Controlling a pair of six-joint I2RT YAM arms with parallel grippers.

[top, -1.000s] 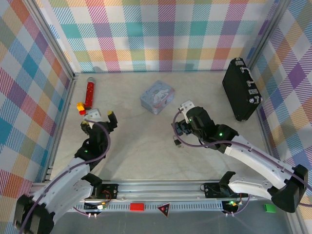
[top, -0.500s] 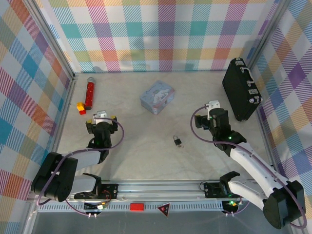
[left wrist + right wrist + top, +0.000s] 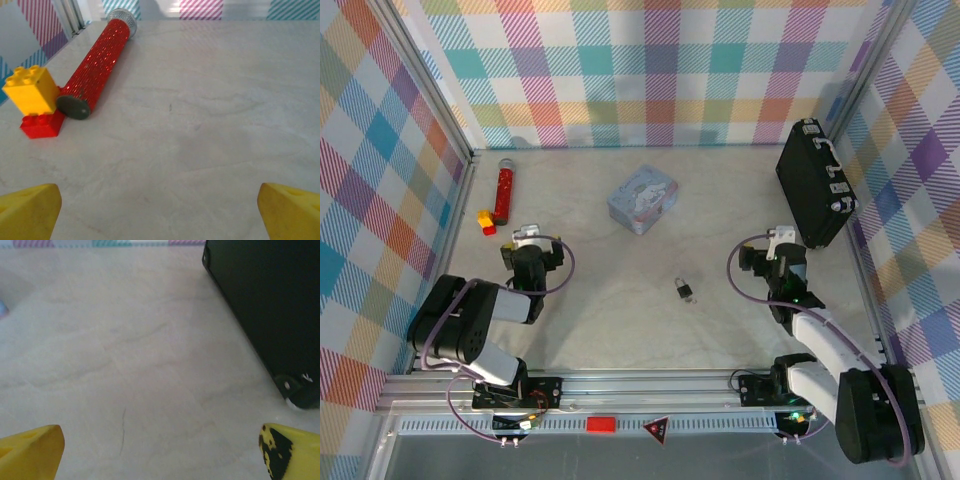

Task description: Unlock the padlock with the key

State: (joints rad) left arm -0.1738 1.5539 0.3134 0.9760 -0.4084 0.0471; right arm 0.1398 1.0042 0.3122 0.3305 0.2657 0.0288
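both left end effector [image 3: 160,211] and right end effector [image 3: 161,450] gape wide, empty, apart from the padlock [image 3: 686,290].

The padlock [image 3: 686,291] is a tiny dark-bodied thing with a silvery shackle. It lies flat on the table [image 3: 620,310] near its middle, touching the key. It's too small to tell whether the shackle is sprung.

Table [image 3: 620,270] with padlock [image 3: 686,290], box [image 3: 643,200], case [image 3: 812,185]
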